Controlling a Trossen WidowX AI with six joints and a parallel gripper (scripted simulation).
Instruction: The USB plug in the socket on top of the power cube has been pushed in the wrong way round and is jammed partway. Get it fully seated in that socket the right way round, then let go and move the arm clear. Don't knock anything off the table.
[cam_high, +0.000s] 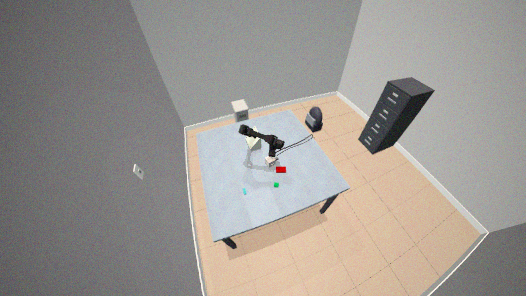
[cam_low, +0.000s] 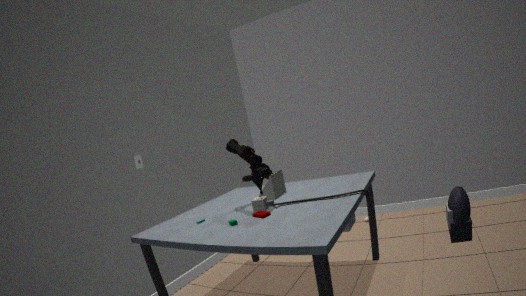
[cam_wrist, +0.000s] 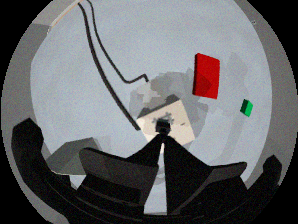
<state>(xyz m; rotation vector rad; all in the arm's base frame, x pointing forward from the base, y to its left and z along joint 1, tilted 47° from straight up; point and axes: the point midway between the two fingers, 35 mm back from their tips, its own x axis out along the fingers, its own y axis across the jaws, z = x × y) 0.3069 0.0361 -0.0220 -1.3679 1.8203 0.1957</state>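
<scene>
The white power cube (cam_high: 270, 162) (cam_low: 259, 204) (cam_wrist: 184, 133) stands on the table (cam_high: 300, 200) (cam_low: 300, 232) (cam_wrist: 65, 75), with dark socket marks on its top. My gripper (cam_high: 272, 156) (cam_low: 261, 193) (cam_wrist: 162, 138) points down over the cube and is shut on the small black USB plug (cam_wrist: 162, 125). In the wrist view the plug lies over the middle of the cube's top. The fingertips hide part of it. Whether the plug is in the socket or just above it, and which way round it is, I cannot tell.
A red block (cam_high: 281, 170) (cam_low: 261, 214) (cam_wrist: 207, 76) lies close beside the cube. A green block (cam_high: 276, 185) (cam_low: 233, 222) (cam_wrist: 246, 108) and a teal piece (cam_high: 244, 191) (cam_low: 200, 221) lie farther off. Dark cables (cam_high: 297, 144) (cam_low: 320, 198) (cam_wrist: 98, 66) run to the table edge. A pale angular object (cam_high: 253, 143) (cam_low: 275, 186) stands behind.
</scene>
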